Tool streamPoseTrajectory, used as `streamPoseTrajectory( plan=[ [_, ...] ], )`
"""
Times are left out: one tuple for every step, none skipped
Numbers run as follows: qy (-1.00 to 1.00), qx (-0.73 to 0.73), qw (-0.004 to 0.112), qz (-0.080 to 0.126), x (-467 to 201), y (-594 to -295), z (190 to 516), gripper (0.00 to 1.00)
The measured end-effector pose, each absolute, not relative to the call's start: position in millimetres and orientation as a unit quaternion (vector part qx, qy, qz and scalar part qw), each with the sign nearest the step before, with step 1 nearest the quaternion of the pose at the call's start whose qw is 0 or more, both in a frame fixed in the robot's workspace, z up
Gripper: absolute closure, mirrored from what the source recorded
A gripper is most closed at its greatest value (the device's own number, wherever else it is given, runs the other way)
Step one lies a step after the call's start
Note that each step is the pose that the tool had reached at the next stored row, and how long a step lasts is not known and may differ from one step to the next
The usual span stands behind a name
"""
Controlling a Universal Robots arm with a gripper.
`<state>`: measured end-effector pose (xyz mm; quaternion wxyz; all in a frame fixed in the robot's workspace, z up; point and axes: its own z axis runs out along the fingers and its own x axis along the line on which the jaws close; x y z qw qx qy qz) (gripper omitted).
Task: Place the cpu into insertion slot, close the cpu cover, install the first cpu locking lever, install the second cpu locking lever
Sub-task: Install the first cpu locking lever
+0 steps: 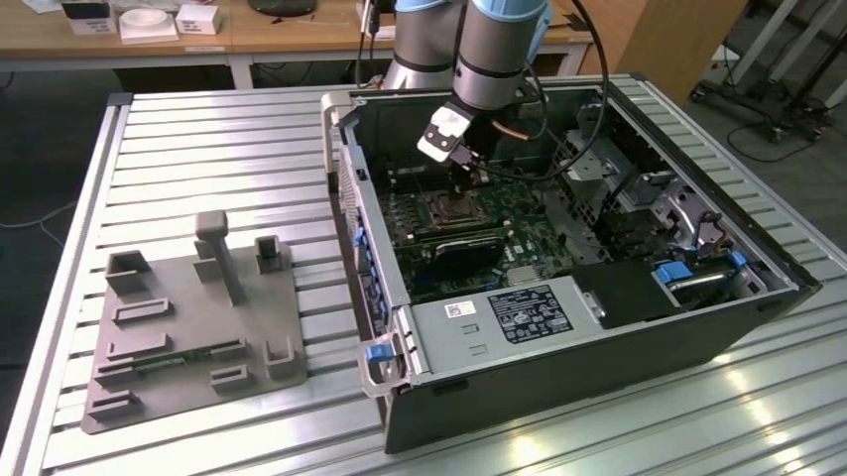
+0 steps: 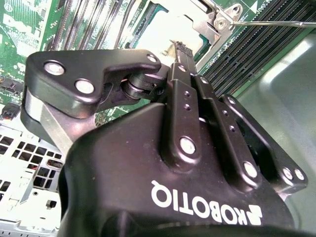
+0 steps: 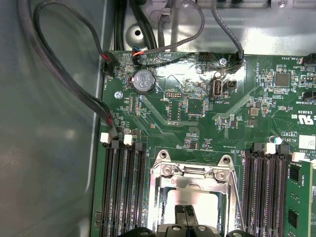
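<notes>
fixture (image 1: 198, 327): on table (image 1: 198, 129), exterior view's left of case (image 1: 596, 367) | claw (image 1: 459, 188): inside case, over insertion slot (image 1: 443, 210)

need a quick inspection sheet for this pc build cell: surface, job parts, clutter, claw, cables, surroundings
surface: ribbed metal table carrying an open black computer case.
job's things: the pale cpu lies in the insertion slot; the cpu cover appears to be down around it; a thin locking lever runs beside the socket, and whether it is latched cannot be told.
clutter: grey fixture block on the table, apart from the case.
grippers: claw shut, tips over the cpu.
cables: black cables loop along the case wall to the board.
surroundings: wooden desk with white boxes, behind the table.
</notes>
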<state>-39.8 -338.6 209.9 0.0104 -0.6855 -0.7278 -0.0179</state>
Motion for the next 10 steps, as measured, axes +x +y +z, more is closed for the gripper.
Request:
streamPoseTrajectory(
  plan=[
    [-0.728,-0.685,0.010,-0.018,-39.8,-338.6,209.9,0.89],
    [-0.728,-0.685,0.010,-0.018,-39.8,-338.6,209.9,0.89],
    [-0.728,-0.685,0.010,-0.018,-39.8,-338.6,209.9,0.89],
    [-0.728,-0.685,0.010,-0.018,-39.8,-338.6,209.9,0.89],
    [-0.728,-0.685,0.010,-0.018,-39.8,-338.6,209.9,0.89],
    [-0.729,-0.684,0.010,-0.018,-39.8,-338.6,209.9,0.89],
    [-0.729,-0.684,0.010,-0.018,-39.8,-338.6,210.0,0.89],
    [-0.730,-0.683,0.010,-0.018,-39.8,-338.6,209.9,0.89],
    [-0.732,-0.682,0.010,-0.018,-39.8,-338.6,210.0,0.89],
    [-0.733,-0.679,0.011,-0.018,-39.8,-338.6,210.0,0.89]
  ],
)
